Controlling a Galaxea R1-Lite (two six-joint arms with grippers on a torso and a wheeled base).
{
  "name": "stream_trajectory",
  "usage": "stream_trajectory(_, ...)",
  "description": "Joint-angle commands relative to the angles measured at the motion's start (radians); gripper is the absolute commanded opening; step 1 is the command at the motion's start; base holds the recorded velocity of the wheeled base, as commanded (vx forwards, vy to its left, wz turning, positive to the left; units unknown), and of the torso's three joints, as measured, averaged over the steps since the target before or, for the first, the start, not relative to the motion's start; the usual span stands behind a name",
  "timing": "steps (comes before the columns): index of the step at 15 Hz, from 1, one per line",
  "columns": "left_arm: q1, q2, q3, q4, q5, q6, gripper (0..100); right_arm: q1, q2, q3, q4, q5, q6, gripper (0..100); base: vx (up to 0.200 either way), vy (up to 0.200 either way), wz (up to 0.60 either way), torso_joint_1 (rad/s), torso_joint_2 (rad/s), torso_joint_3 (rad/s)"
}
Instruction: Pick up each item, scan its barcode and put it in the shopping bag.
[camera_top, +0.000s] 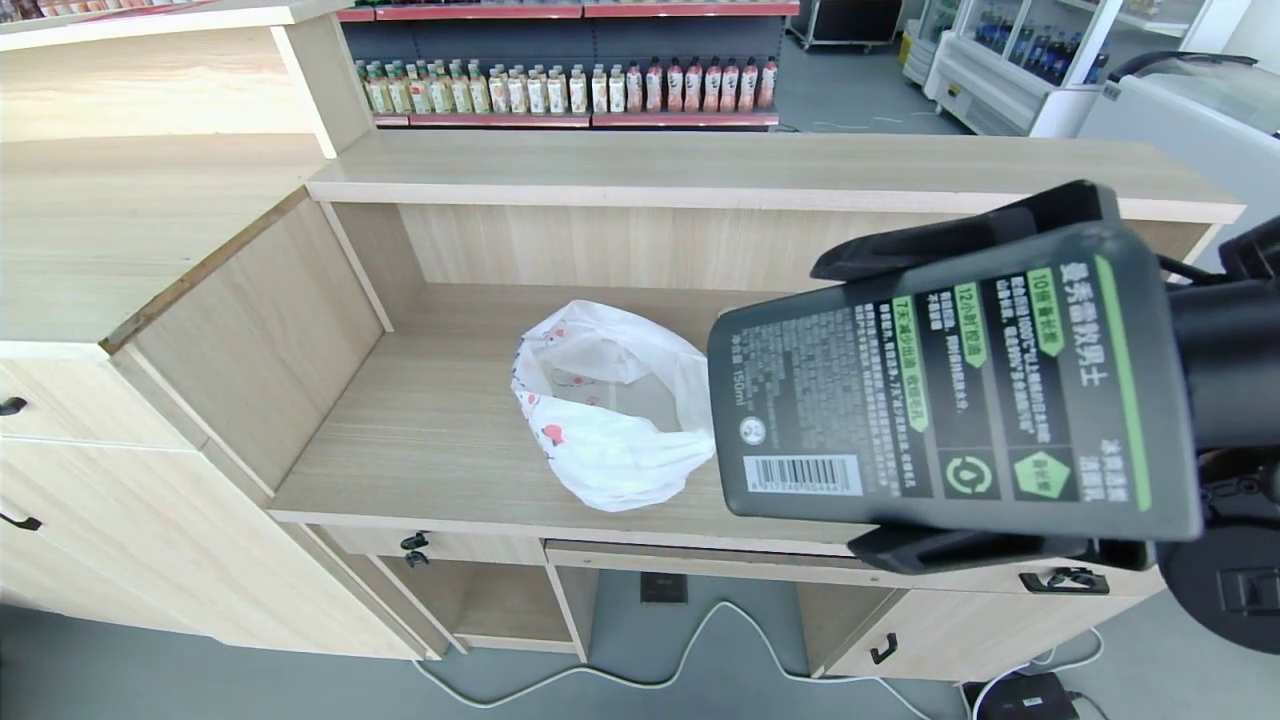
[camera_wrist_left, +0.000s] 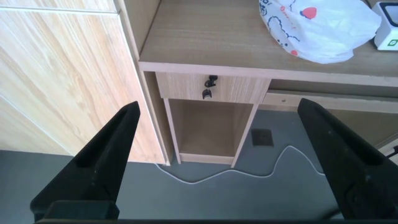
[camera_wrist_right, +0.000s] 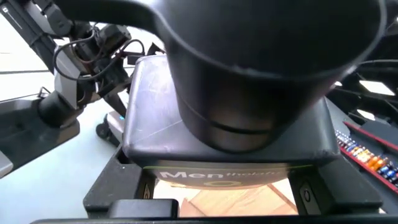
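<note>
My right gripper (camera_top: 950, 400) is shut on a dark grey bottle (camera_top: 940, 400) with green label marks, held up close in the head view with its barcode (camera_top: 800, 474) facing me. From the right wrist view the bottle's cap end (camera_wrist_right: 249, 68) looms between the fingers (camera_wrist_right: 115, 193). A white shopping bag (camera_top: 610, 415) with red prints lies open on the wooden counter (camera_top: 420, 430), to the left of and behind the bottle. My left gripper (camera_wrist_left: 227, 162) is open, held back from the counter's front and well above the height of its top, with nothing between its fingers; the bag (camera_wrist_left: 320, 28) sits on the counter beyond it.
The counter has a raised back ledge (camera_top: 760, 170) and a side wall (camera_top: 250, 330) on the left. Drawers with black handles (camera_top: 415, 547) sit below, and a white cable (camera_top: 700, 640) runs across the floor. Shelves of drink bottles (camera_top: 570, 88) stand behind.
</note>
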Motion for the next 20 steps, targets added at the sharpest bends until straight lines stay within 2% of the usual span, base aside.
stream_trajectory(1, 0.000, 0.000, 0.000, 0.000, 0.000, -0.001, 100, 0.001, 0.002, 0.003, 0.000, 0.001, -0.001, 0, 0.000, 0.000, 0.00, 0.000, 0.00, 0.000)
stream_trajectory(4, 0.000, 0.000, 0.000, 0.000, 0.000, -0.001, 100, -0.036, -0.061, 0.050, 0.041, 0.001, 0.001, 0, 0.000, 0.000, 0.00, 0.000, 0.00, 0.000)
stream_trajectory(6, 0.000, 0.000, 0.000, 0.000, 0.000, -0.001, 100, -0.170, -0.138, 0.077, 0.184, -0.002, 0.001, 0, 0.000, 0.000, 0.00, 0.000, 0.00, 0.000)
stream_trajectory(7, 0.000, 0.000, 0.000, 0.000, 0.000, -0.001, 100, -0.294, -0.167, 0.072, 0.291, -0.042, 0.001, 0, 0.000, 0.000, 0.00, 0.000, 0.00, 0.000)
stream_trajectory(8, 0.000, 0.000, 0.000, 0.000, 0.000, -0.001, 100, -0.303, -0.168, 0.073, 0.300, -0.045, 0.001, 0, 0.000, 0.000, 0.00, 0.000, 0.00, 0.000)
stream_trajectory(9, 0.000, 0.000, 0.000, 0.000, -0.002, -0.001, 100, -0.512, -0.211, 0.072, 0.536, -0.216, 0.019, 0, 0.000, 0.000, 0.00, 0.000, 0.00, 0.000)
stream_trajectory(10, 0.000, 0.000, 0.000, 0.000, 0.000, -0.001, 100, -0.605, -0.239, 0.058, 0.684, -0.317, 0.058, 0, 0.000, 0.000, 0.00, 0.000, 0.00, 0.000)
stream_trajectory(11, 0.000, 0.000, 0.000, 0.000, -0.002, -0.001, 100, -0.656, -0.257, 0.050, 0.783, -0.404, 0.104, 0, 0.000, 0.000, 0.00, 0.000, 0.00, 0.000)
stream_trajectory(12, 0.000, 0.000, 0.000, 0.000, -0.002, -0.001, 100, -0.705, -0.279, 0.044, 0.898, -0.559, 0.210, 0, 0.000, 0.000, 0.00, 0.000, 0.00, 0.000)
stream_trajectory(13, 0.000, 0.000, 0.000, 0.000, 0.000, -0.001, 100, -0.730, -0.303, 0.041, 0.984, -0.720, 0.334, 0, 0.000, 0.000, 0.00, 0.000, 0.00, 0.000)
stream_trajectory(14, 0.000, 0.000, 0.000, 0.000, -0.002, -0.001, 100, -0.739, -0.328, 0.038, 1.067, -0.819, 0.441, 0, 0.000, 0.000, 0.00, 0.000, 0.00, 0.000)
stream_trajectory(16, 0.000, 0.000, 0.000, 0.000, 0.000, -0.001, 100, -0.760, -0.343, 0.041, 1.133, -0.842, 0.472, 0, 0.000, 0.000, 0.00, 0.000, 0.00, 0.000)
stream_trajectory(20, 0.000, 0.000, 0.000, 0.000, 0.000, -0.001, 100, -0.783, -0.333, 0.061, 1.144, -0.846, 0.456, 0, 0.000, 0.000, 0.00, 0.000, 0.00, 0.000)
